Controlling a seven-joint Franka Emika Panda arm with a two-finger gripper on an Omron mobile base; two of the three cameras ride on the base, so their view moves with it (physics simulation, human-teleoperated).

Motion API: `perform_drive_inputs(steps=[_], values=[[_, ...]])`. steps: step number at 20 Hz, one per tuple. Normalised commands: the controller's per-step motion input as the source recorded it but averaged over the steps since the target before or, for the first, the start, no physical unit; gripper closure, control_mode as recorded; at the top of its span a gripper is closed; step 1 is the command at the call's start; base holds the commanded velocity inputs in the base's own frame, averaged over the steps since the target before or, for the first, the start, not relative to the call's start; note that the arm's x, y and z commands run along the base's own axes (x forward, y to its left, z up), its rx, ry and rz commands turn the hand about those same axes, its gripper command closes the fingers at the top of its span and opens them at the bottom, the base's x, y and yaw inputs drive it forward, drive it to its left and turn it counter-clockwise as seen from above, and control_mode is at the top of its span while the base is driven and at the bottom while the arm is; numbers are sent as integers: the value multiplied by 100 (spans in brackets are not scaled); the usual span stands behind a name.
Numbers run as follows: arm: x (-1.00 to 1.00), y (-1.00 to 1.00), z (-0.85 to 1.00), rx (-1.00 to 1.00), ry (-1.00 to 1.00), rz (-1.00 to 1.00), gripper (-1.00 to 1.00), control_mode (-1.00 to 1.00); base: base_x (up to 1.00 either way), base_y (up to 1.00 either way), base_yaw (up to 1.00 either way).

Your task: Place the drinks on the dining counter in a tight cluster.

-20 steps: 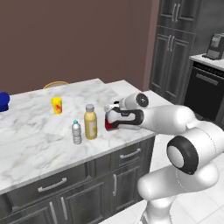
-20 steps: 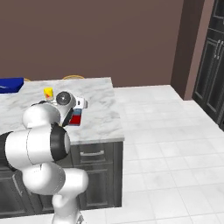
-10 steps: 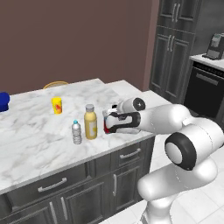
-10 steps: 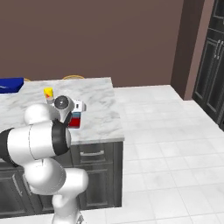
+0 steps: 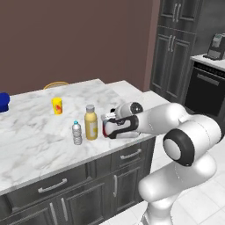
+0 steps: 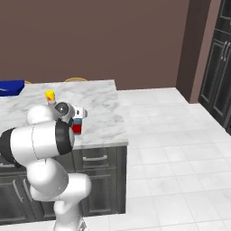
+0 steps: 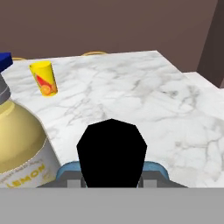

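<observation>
The end effector (image 5: 107,127) is clamped on the squat red-and-blue bottle with a black cap (image 5: 105,128), its jaws closed around the body from the arm's side. The bottle stands upright at the near edge of the white grey-veined marble counter (image 5: 39,140); whether its base touches the top or sits just above it cannot be told. In the hand view its flat-sided black cap (image 7: 111,148) sits between the fingers, with a blue shoulder showing beneath it; the right base view shows its red lower half (image 6: 77,128).

Just beside the end effector, on its far side from the arm, stands the taller yellow bottle with a pale cap (image 5: 90,122) — close to the held bottle but apart from it — its white label reading LEMON. Just beyond that is the small clear water bottle with a blue cap (image 5: 77,132). Further back and well apart, a short yellow cup with red marks (image 5: 57,105) stands near the counter's far edge — with a blue object (image 5: 3,101) at the far left
</observation>
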Motion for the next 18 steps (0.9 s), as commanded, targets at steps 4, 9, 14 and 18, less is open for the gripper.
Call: perform_drive_inputs(steps=[4, 9, 14, 18], values=[[0, 1, -8, 0, 0, 0, 100, -100, 0, 0, 0], [1, 1, -7, 0, 0, 0, 100, -100, 0, 0, 0], [5, 3, -2, -1, 0, 0, 100, -100, 0, 0, 0], [10, 6, 0, -3, 0, 0, 100, -100, 0, 0, 0]])
